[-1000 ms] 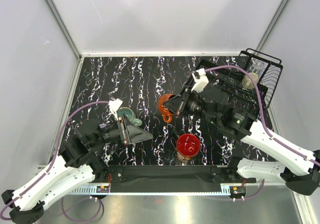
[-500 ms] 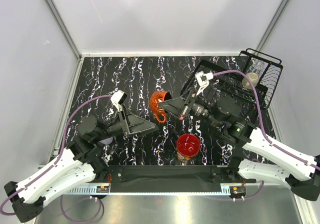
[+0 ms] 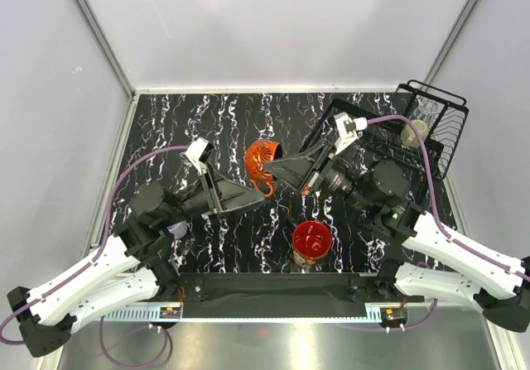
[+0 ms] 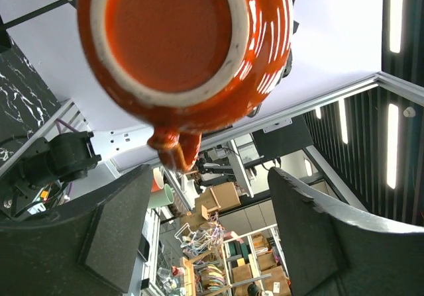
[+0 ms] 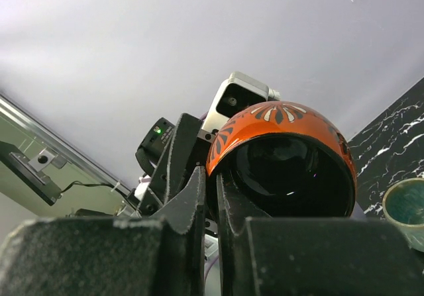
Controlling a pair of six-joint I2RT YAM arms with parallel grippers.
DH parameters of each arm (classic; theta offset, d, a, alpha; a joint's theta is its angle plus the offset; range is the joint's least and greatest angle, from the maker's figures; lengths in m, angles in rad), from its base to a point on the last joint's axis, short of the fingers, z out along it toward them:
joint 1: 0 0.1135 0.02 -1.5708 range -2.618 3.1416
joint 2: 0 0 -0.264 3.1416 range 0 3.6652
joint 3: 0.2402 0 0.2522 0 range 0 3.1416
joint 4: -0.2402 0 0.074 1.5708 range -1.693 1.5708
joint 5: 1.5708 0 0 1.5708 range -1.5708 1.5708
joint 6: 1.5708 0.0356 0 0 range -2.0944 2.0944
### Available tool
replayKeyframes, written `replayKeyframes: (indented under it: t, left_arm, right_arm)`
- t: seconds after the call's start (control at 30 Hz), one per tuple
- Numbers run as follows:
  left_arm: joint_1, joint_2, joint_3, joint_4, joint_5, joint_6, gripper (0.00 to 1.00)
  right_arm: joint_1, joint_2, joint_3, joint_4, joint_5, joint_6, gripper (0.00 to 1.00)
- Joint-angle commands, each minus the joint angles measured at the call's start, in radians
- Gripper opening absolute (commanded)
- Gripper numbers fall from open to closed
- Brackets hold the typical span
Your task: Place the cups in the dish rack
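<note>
Grip: we see the right gripper (image 5: 212, 197) closed on the rim of the orange mug (image 3: 262, 161), which hangs tilted in the air with its mouth toward those fingers.
Left fingers: the left gripper (image 3: 258, 194) stands open and holds nothing. The mug's base and handle sit just beyond its fingertips, and we cannot tell whether they touch.
Slip risk: a pinch on one glazed edge is thin, so we judge that a nudge from the left fingers could twist the mug loose.
Drop risk: if the right fingers let go before the left ones close, the mug falls.
Below: the red mug (image 3: 312, 239) stands on the near side of both pairs of fingers and could be struck.
Surface: the table (image 3: 207, 122) is black with white veining. We judge it hard and unforgiving.
Room: white walls (image 3: 273, 31) close in three sides.
Rack: the rack (image 3: 451, 130) sits behind the right fingers in the far corner, with a glass (image 3: 426, 105) and a beige mug (image 3: 414, 132) inside.
</note>
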Motion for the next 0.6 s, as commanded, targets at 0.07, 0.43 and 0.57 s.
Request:
replayKeyframes:
  t: [0.07, 0.43, 0.57]
  left_arm:
    - [-0.019, 0.032, 0.05, 0.083, -0.044, 0.032, 0.68]
    - [-0.024, 0.029, 0.045, 0.095, -0.12, 0.053, 0.52]
    - [-0.025, 0.027, 0.05, 0.099, -0.135, 0.064, 0.48]
  right_arm:
    - [0.02, -0.005, 0.009, 0.146, -0.017, 0.016, 0.0]
    - [0.037, 0.001, -0.017, 0.191, -0.008, 0.029, 0.0]
    - [0.041, 0.004, -0.019, 0.212, -0.005, 0.038, 0.0]
